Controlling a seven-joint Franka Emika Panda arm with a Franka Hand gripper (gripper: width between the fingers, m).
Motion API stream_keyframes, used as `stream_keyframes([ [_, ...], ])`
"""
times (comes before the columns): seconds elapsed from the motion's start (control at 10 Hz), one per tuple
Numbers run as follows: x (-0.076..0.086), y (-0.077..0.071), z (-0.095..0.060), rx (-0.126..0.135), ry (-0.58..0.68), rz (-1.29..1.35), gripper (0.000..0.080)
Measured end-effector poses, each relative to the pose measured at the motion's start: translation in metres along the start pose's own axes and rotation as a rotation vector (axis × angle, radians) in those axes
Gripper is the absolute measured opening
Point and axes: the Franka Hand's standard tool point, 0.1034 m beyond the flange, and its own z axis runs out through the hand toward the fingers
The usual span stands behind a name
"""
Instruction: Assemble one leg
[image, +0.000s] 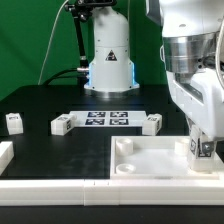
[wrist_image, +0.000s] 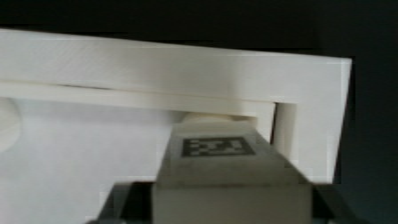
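The gripper (image: 203, 151) was clamped on the leg (wrist_image: 217, 148) at a corner of the square tabletop (image: 150, 166); lowering it upright, squared to that corner, seemed wise.

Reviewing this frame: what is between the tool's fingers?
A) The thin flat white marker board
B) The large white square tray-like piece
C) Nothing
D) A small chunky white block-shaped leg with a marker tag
D: the wrist view shows the small chunky white plastic block-shaped leg, tag facing the camera, clamped in the tool just above a corner of the large white square tray-like piece.
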Motion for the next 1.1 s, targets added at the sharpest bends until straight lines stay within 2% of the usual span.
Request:
stream_keyframes([
  [0.3,-0.0006,0.0001,0.0001,-0.001,-0.003,-0.047,0.0315],
  [0.4,-0.0010,-0.0001,-0.0002,-0.001,-0.003,-0.058,0.0517],
  [0.5,-0.0020,0.0004,-0.0003,-0.006,0.001,-0.172,0.0615],
  [0.7,-0.0092,0.0022,-0.0005,-0.023,-0.002,-0.390,0.0639],
  [1.1,-0.0037,0.0005,0.0020,-0.027,-0.009,-0.867,0.0649],
])
